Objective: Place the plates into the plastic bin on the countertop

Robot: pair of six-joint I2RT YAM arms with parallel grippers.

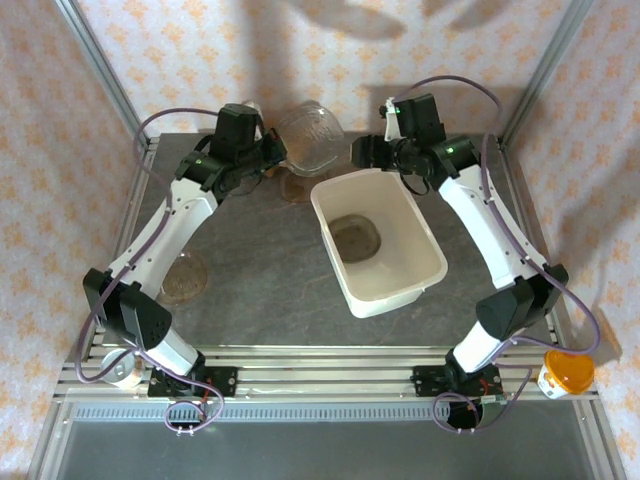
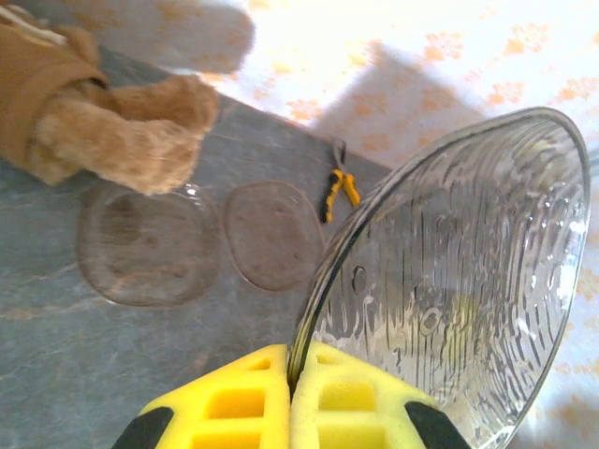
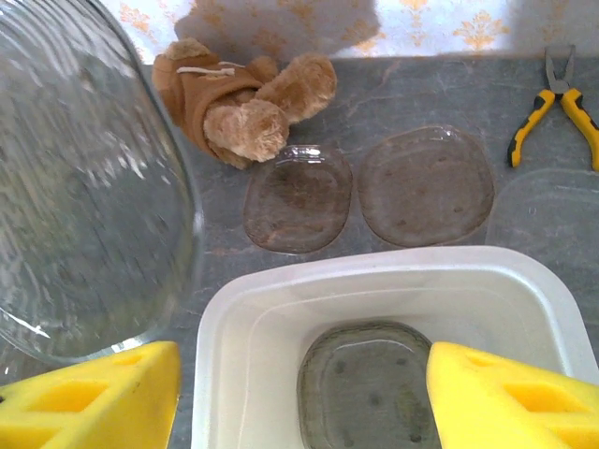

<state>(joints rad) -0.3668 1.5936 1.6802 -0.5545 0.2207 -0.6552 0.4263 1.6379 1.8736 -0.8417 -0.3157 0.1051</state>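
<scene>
Find left gripper (image 2: 290,393) at the far side of the countertop (image 1: 260,290), yellow pads (image 2: 234,402) pressed together on the rim of the held plate (image 2: 459,299). Note the look of the held plate: clear, thin-rimmed, shallow, surface rippled with vertical streaks and small bubbles, tipped up on edge, wallpaper visible through it. In the top view, place it just beyond the far-left corner of the plastic bin (image 1: 410,240). Find right gripper (image 3: 304,374) over the bin's far end, fingers (image 3: 103,398) spread wide with nothing between them. Log the plastic bin as white, rectangular, round-cornered, with a rolled rim, standing right of centre on the countertop. See plate in bin (image 3: 370,388) lying flat on the floor of the tub, reading grey-brown against the white. Log plate A (image 3: 298,198) flat on the countertop, just beside the plush toy (image 3: 234,103); plate B (image 3: 426,185) flat, just beside A across a narrow gap, both beyond the bin's far rim. Log plate C (image 3: 547,215), faint and nearly colourless, flat at the right edge of the right wrist view, near the yellow-handled pliers (image 3: 562,103). Log plate D (image 1: 183,277) flat beside the left arm, well apart from the bin. Note rounded-square outlines on A and B, with grey stone showing through.
</scene>
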